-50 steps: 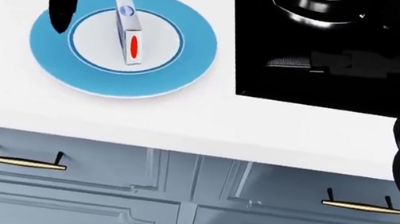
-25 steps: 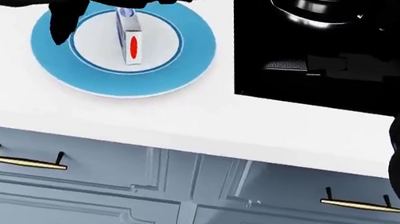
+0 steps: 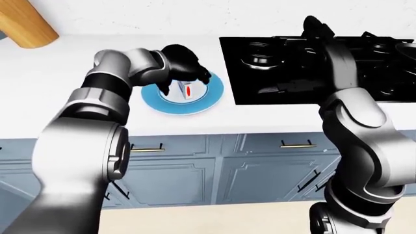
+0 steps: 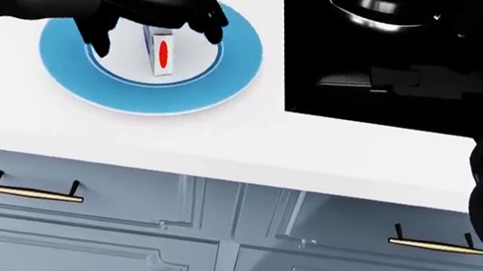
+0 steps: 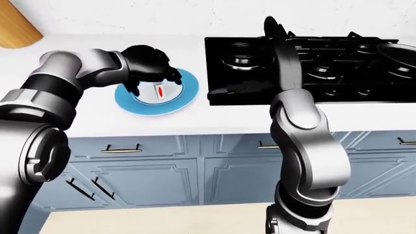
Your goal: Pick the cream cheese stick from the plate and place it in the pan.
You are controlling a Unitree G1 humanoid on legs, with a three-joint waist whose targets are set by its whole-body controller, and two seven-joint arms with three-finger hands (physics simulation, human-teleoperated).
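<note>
Cream cheese stick (image 4: 159, 54): white carton with a red oval mark, standing in the white centre of the plate (image 4: 231, 75), its upper end hidden under the left hand.
Plate: blue-rimmed, on the white desk (image 4: 221, 140), left of the black stove (image 3: 312, 83) in the head view.
Left hand (image 4: 151, 1): black, poised over the stick, fingers (image 4: 96, 39) spread and pointing down on either side of it; contact with the carton cannot be confirmed.
Right hand (image 3: 316, 27): raised above the stove, apparently empty; finger spacing unclear.
Pan (image 4: 383, 5): presumably the dark round vessel on the stove at the right eye view's right edge.
Cabinet drawers (image 4: 204, 246): grey-blue, brass handles, below the desk.
</note>
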